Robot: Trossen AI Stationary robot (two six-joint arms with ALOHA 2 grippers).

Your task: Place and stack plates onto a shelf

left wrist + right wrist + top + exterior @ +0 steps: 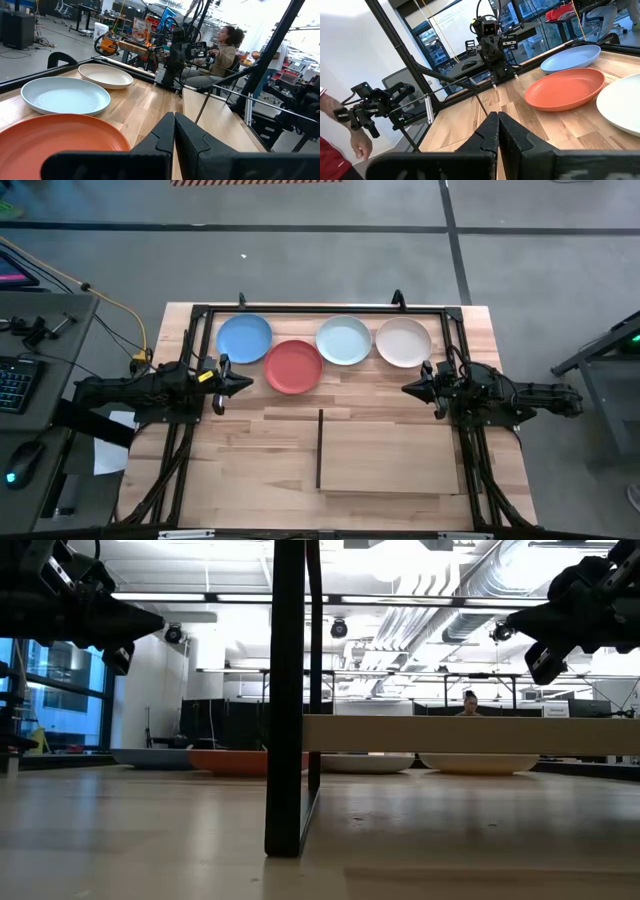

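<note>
1. Left gripper (243, 383): fingers pressed together, holding nothing, just beside the red plate (294, 366); blue plate (244, 338) just beyond it.
2. Right gripper (407, 389): fingers together, holding nothing; cream-white plate (403, 342) and pale blue-grey plate (344, 340) near it.
3. Shelf (390, 455) lies between the grippers, nearer the table front, bare.

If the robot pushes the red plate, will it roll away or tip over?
Probably neither. The round, shallow red plastic plate lies flat on the wooden table, so it would likely slide. It looks stiff and light, and its low rim might slip from a claw.
</note>
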